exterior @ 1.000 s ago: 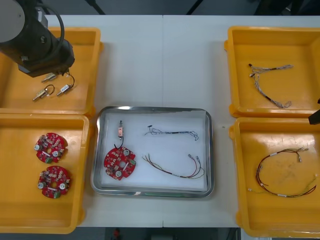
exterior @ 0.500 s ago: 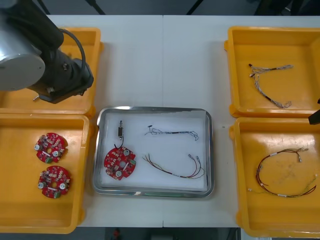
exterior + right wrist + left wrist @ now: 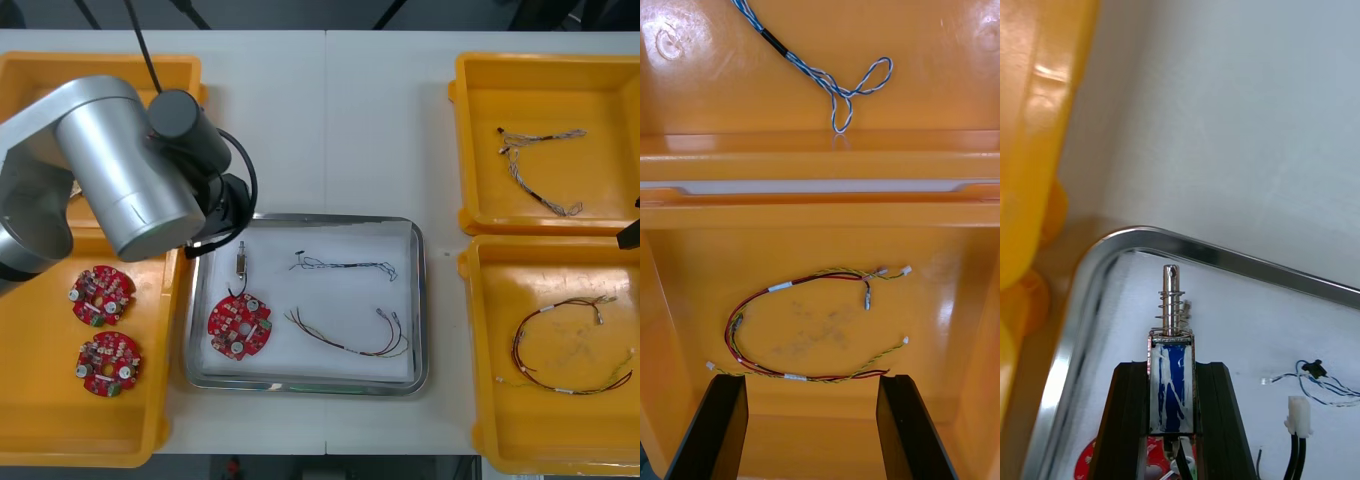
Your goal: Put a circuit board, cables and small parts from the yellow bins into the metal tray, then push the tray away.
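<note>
My left gripper [image 3: 1171, 375] is shut on a small metal part [image 3: 1172, 360], a blue body with a spring and pin. It hangs over the far left corner of the metal tray [image 3: 1225, 255]. In the front view the left arm [image 3: 140, 170] reaches from the left bins to that corner of the tray [image 3: 420, 300]. On the tray's white inside lie a round red circuit board [image 3: 239, 326], another small metal part [image 3: 241, 261], a thin twisted cable [image 3: 345, 265] and a red and yellow cable [image 3: 350, 335]. My right gripper [image 3: 809, 390] stands open above a red and yellow cable [image 3: 790, 330].
The near left yellow bin [image 3: 30, 430] holds two red circuit boards [image 3: 101, 295]. The far right bin [image 3: 480, 130] holds a twisted blue and white cable [image 3: 540, 170]; the near right bin [image 3: 490, 400] holds a red and yellow cable [image 3: 570, 350]. Bare table lies beyond the tray.
The left arm has swung from over the far left bin toward me and rightward to the tray's far left corner. The right arm has stayed still.
</note>
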Controlling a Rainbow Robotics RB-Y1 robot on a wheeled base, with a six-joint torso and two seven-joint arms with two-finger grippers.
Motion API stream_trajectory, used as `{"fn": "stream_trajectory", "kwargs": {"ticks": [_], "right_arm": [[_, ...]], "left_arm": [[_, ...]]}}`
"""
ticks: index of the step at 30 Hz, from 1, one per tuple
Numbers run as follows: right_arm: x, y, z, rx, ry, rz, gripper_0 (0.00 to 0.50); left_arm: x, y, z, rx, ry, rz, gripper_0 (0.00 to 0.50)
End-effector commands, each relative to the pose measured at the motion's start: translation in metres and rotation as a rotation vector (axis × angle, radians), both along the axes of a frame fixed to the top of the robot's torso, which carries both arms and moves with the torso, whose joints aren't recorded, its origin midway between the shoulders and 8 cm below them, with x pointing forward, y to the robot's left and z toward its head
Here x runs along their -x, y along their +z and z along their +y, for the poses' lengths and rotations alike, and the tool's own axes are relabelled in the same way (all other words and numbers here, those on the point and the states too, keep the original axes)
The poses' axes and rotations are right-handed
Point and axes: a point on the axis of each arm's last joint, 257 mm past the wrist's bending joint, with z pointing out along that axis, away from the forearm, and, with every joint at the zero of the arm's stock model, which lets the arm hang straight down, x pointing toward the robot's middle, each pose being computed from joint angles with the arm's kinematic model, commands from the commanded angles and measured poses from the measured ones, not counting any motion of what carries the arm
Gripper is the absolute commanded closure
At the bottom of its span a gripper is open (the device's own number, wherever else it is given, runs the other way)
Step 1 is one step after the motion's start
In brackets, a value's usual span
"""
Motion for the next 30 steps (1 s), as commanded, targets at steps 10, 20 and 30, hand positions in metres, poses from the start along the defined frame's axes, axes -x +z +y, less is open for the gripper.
{"fn": "stream_trajectory", "kwargs": {"ticks": [10,20,30], "right_arm": [[0.002,0.016,-0.015,0.023,-0.05,-0.027,0.0],[0.002,0.016,-0.015,0.023,-0.05,-0.027,0.0],[0.002,0.016,-0.015,0.023,-0.05,-0.027,0.0]], "left_arm": [[0.032,-0.037,-0.071,-0.066,-0.124,-0.051,0.497],[0.025,-0.065,-0.058,-0.141,-0.09,-0.055,0.496],[0.021,-0.08,-0.062,-0.155,-0.094,-0.052,0.498]]}}
